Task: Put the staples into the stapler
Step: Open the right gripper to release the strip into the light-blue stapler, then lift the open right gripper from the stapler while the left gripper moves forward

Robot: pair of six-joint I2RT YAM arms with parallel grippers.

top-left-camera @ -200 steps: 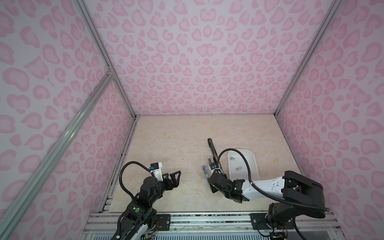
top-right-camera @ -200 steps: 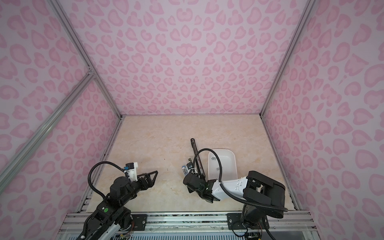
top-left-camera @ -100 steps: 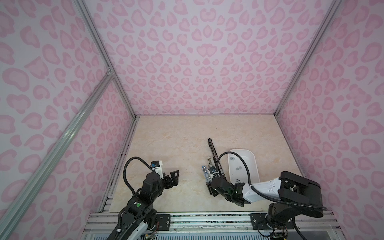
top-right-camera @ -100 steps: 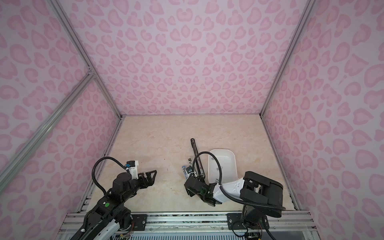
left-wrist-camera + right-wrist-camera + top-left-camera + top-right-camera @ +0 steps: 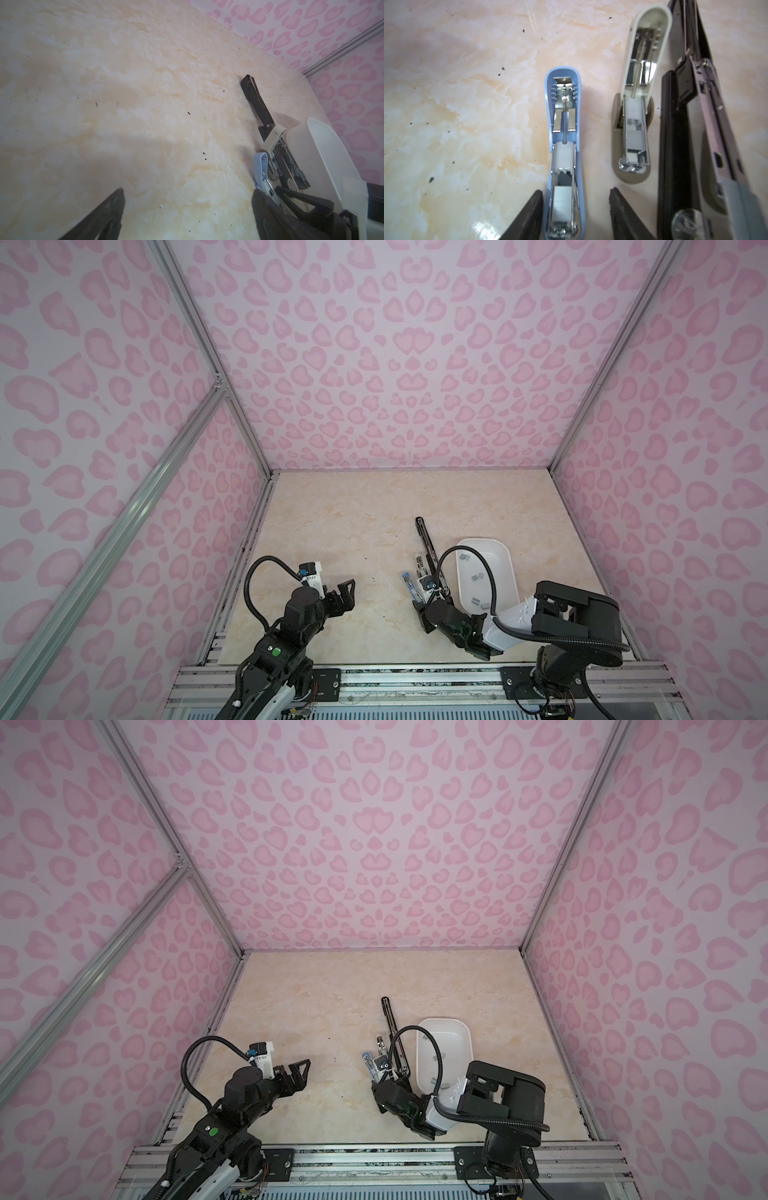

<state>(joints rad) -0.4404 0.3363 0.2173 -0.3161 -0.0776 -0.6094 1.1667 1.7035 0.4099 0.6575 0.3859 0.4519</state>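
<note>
Three opened staplers lie side by side right of the middle: a small blue stapler (image 5: 564,145) (image 5: 409,587), a small beige stapler (image 5: 635,124) (image 5: 419,572) and a long black stapler (image 5: 695,145) (image 5: 428,547). A grey strip of staples (image 5: 562,203) lies in the blue stapler's channel. More staples (image 5: 476,577) lie in the white tray (image 5: 509,568). My right gripper (image 5: 576,190) (image 5: 419,605) is open, straddling the blue stapler's front end; one finger sits close beside it and the other stands apart. My left gripper (image 5: 188,190) (image 5: 347,593) is open over bare table at the left.
The tray (image 5: 469,1048) sits right beside the black stapler (image 5: 390,1023), near the right wall. Pink patterned walls close in the marble-look table on three sides, and a metal rail runs along the front edge. Small dark specks dot the surface.
My right gripper has come down slightly, staying over the blue stapler. The left arm has shifted a little, its jaws still wide.
</note>
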